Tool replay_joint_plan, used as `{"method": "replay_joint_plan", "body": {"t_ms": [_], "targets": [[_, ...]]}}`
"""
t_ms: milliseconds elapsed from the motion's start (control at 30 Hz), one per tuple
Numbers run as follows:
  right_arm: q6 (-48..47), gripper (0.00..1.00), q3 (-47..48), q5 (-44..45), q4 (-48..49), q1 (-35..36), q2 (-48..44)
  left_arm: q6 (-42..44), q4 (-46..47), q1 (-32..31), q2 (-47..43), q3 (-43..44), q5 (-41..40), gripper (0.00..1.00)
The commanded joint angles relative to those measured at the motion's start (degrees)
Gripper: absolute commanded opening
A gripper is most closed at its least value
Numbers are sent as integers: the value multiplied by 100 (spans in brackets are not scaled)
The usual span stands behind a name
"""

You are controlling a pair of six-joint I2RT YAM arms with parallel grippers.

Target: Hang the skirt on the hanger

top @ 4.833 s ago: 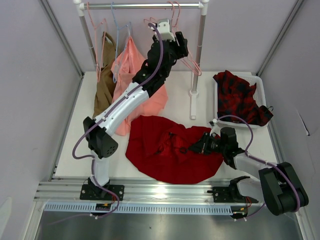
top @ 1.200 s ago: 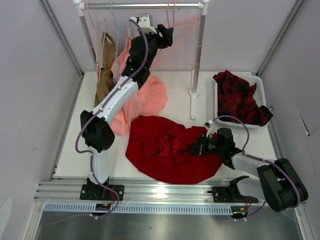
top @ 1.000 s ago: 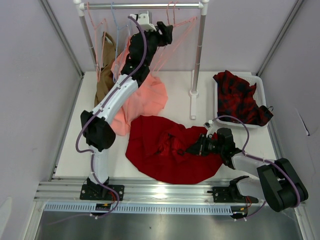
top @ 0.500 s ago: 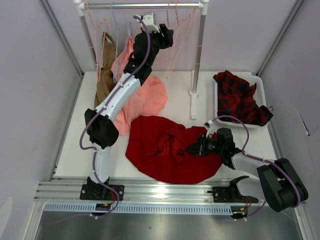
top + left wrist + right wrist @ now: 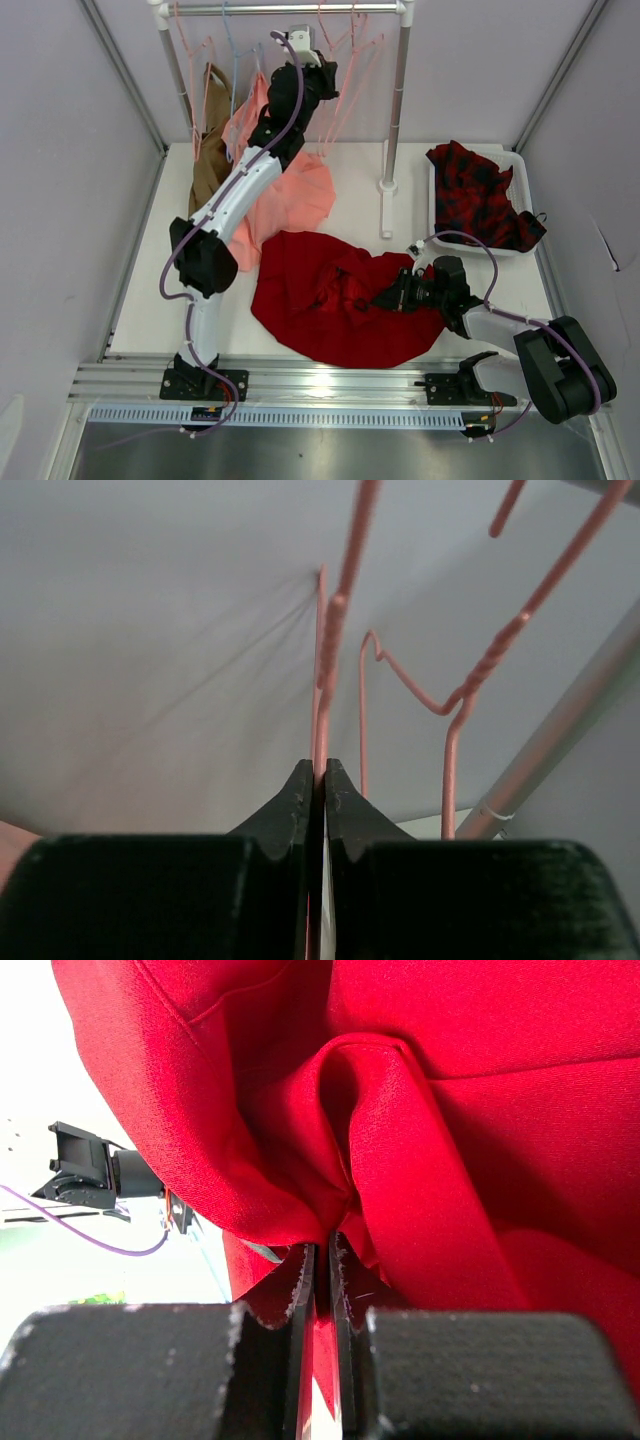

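Fabric of skirt fills right jaws' tight pinch; left jaws clamp hanger wire, top cropped.

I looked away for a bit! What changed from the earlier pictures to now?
The left tool moved left along the rail, then closed on the hanger wire. The right tool stayed shut on the skirt, and the skirt did not move.
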Motion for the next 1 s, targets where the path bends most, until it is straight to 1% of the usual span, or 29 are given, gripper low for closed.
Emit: {"method": "replay_joint_plan", "body": {"t_ms": [0, 133, 333, 433, 500, 600, 700, 733, 800, 833, 933, 967], "targets": [[-153, 0, 129, 34, 155, 61, -15, 210, -36, -5, -291, 215, -24, 0], [-153, 0, 138, 17, 155, 61, -23, 517, 86, -119, -545, 111, -321, 0], [-162, 0, 147, 17, 128, 78, -50, 825, 201, -155, -941, 84, -446, 0], [-162, 0, 165, 17, 120, 87, -41, 931, 52, -137, -1012, 163, -200, 0], [-162, 0, 173, 17, 119, 87, -32, 1002, -211, -137, -986, 399, -16, 0], [-171, 0, 191, 17, 93, 96, -58, 1063, -703, -137, -1064, 392, 204, 0], [-179, 0, 209, -1, 58, 96, -85, 1142, -1064, -137, -1283, 216, 318, 0], [-188, 0, 209, 8, 49, 96, -94, 1160, -1134, -128, -1363, -19, 362, 0], [-188, 0, 235, -1, 32, 96, -85, 1204, -1310, -137, -1652, -223, 398, 0], [-206, 0, 244, -1, 5, 96, -94, 1247, -1372, -128, -1749, -537, 381, 0], [-232, 0, 279, -1, -47, 96, -103, 1300, -1469, -137, -2267, -1075, 328, 0], [-232, 0, 296, -1, -56, 105, -103, 1318, -1478, -128, -2390, -1416, 328, 0]]}}
